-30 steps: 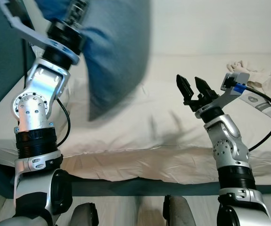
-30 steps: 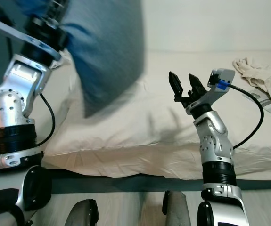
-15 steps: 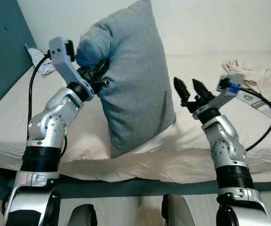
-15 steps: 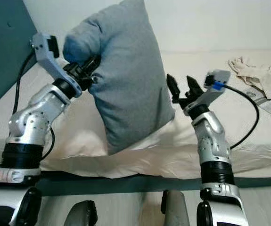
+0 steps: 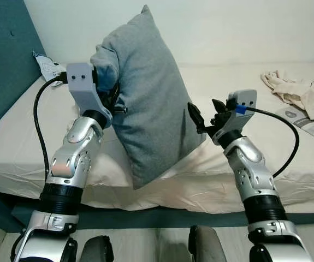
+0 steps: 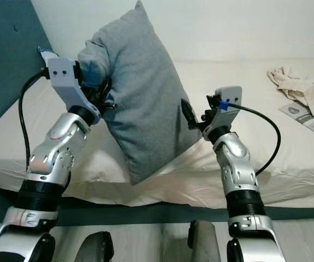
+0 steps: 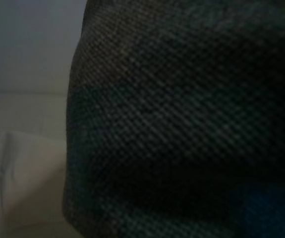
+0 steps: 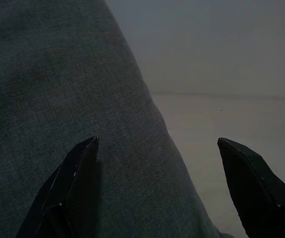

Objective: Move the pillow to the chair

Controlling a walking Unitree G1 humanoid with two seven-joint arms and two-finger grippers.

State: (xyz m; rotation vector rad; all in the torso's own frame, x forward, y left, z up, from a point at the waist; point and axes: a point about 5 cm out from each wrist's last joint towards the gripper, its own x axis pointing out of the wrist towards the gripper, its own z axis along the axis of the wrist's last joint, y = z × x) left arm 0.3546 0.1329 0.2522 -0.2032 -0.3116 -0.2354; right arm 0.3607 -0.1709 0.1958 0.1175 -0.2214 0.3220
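Cream bedding [image 5: 162, 180] stretches ahead of me, and the grey pillow [image 5: 151, 103] stands upright near its front edge at my 12 o'clock. My left gripper [image 5: 113, 95] clamps its upper left corner, while my right gripper [image 8: 157, 188], fingers spread wide, is by its right side at 1 o'clock.

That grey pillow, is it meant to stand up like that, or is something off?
The grey pillow stands on one corner on the bed, tilted, its upper left edge bunched in the left gripper. The right gripper, fingers open, sits at its other side. A crumpled cloth lies far right.
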